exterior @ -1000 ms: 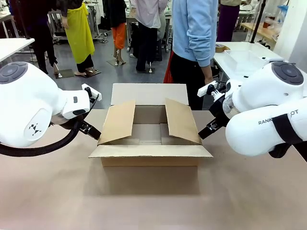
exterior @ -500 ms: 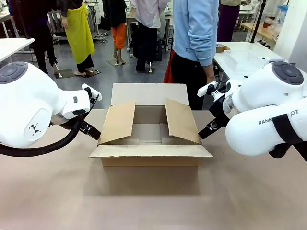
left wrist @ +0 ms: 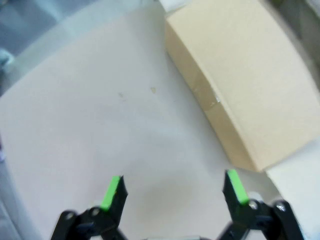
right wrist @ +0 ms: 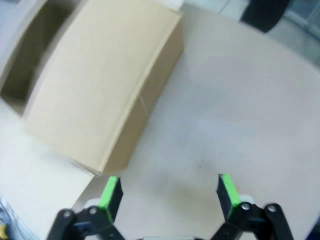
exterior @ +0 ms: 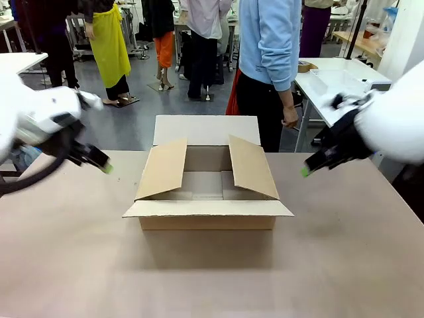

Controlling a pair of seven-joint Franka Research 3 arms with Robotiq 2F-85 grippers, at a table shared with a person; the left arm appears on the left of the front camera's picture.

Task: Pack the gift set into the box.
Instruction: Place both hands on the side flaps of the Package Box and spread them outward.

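Mid-bench, in the front view: the box, brown corrugated cardboard, standing open on the bench. Near flap folded out flat toward the robot, far flap laid back, two side flaps raised at a slant over the opening. Bare cardboard floor showing inside, between the side flaps.

To the box's left and clear of it: the left tool, green tip pointing down toward the box side, held above the bench. To the box's right, likewise apart from it: the right tool, green tip angled inward. Both smeared by motion blur here, so finger spread hard to read from this angle, probably wide.

Clearer from the left wrist: left tool released, green pads spread wide with only bench surface between them. Box up and to the right in that picture, its corner just beyond the right-hand finger, not touching.

From the right wrist: right tool also released, pads wide apart over bare bench. Box up and to the left there, nearest corner close above the left-hand finger, no contact.

Behind the box, at the far edge of the bench: a person in a light blue top, one hand hanging at the side.
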